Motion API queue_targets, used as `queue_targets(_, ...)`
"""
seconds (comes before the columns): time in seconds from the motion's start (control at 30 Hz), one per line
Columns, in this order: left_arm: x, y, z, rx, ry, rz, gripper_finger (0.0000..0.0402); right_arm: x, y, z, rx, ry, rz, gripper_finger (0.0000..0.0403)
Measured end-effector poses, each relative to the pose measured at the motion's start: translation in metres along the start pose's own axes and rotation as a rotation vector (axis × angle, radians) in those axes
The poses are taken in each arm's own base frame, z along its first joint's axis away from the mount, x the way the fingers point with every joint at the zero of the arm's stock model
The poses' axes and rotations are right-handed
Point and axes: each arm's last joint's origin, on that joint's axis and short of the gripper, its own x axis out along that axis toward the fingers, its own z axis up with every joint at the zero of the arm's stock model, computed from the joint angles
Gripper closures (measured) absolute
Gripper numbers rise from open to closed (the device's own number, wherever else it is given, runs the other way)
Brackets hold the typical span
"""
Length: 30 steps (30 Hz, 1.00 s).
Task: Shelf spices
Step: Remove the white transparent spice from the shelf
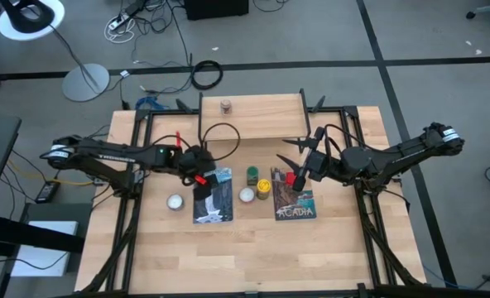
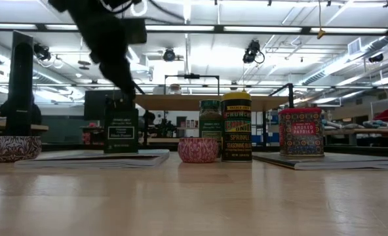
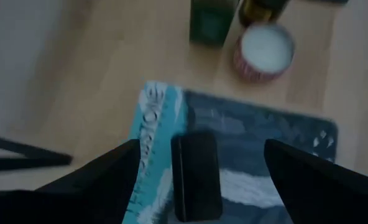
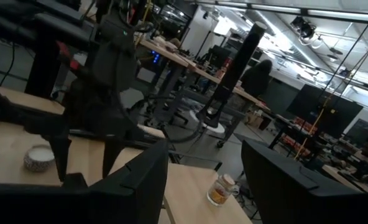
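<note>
Dark and square, the green-black spice tin [image 3: 196, 174] is standing upright on the blue-grey picture book [image 3: 265, 134] at the left of the table, and the left gripper [image 3: 199, 168] is hovering right over it with its two fingers spread wide on either side, not touching it; in the low view the same tin [image 2: 121, 130] is standing free below the arm. A small patterned bowl with a white inside [image 3: 265, 50] is sitting just beyond that book, near the green jar [image 3: 210, 22].

Between the two books, the green jar [image 1: 252, 175] and the yellow-capped jar [image 1: 264, 188] are standing close together on the light wooden tabletop [image 1: 253, 257], with a second white-filled bowl [image 1: 175, 201] lying apart on the left. The red boxy tin [image 2: 301, 131] is resting on the second book [image 1: 295, 204] at the right.

The right gripper [image 1: 298, 175] is hanging above that red tin, its fingers parted with nothing between them in the wrist view.

The tiny brown jar [image 1: 226, 106] is already sitting alone on the low rack's pale wooden top board [image 1: 261, 124] at the far edge.
</note>
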Motion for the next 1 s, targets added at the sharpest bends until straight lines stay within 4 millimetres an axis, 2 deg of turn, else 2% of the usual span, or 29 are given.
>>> queue_targets(0.2, -0.033, -0.001, 0.025, 0.065, -0.161, 0.115, 0.0053, 0.005, 0.001, 0.004, 0.072, -0.042, -0.052, 0.0184)
queue_targets(0.33, -0.061, 0.0, 0.041, 0.066, -0.403, 0.193, 0.0053, 0.014, 0.004, 0.0, 0.081, -0.039, -0.084, 0.0159)
queue_targets(0.43, -0.077, 0.003, 0.046, 0.066, -0.512, 0.227, 0.0053, 0.025, 0.005, -0.004, 0.093, -0.042, -0.122, 0.0137)
queue_targets(0.67, -0.108, 0.012, 0.036, 0.008, -0.59, 0.322, 0.0053, 0.048, 0.002, -0.013, 0.158, -0.095, -0.238, 0.0103)
queue_targets(0.87, -0.13, 0.016, 0.02, -0.03, -0.624, 0.365, 0.0053, 0.063, -0.001, -0.021, 0.208, -0.153, -0.314, 0.0113)
queue_targets(1.0, -0.137, 0.024, -0.002, -0.065, -0.669, 0.4, 0.0053, 0.076, -0.002, -0.036, 0.222, -0.107, -0.331, 0.0127)
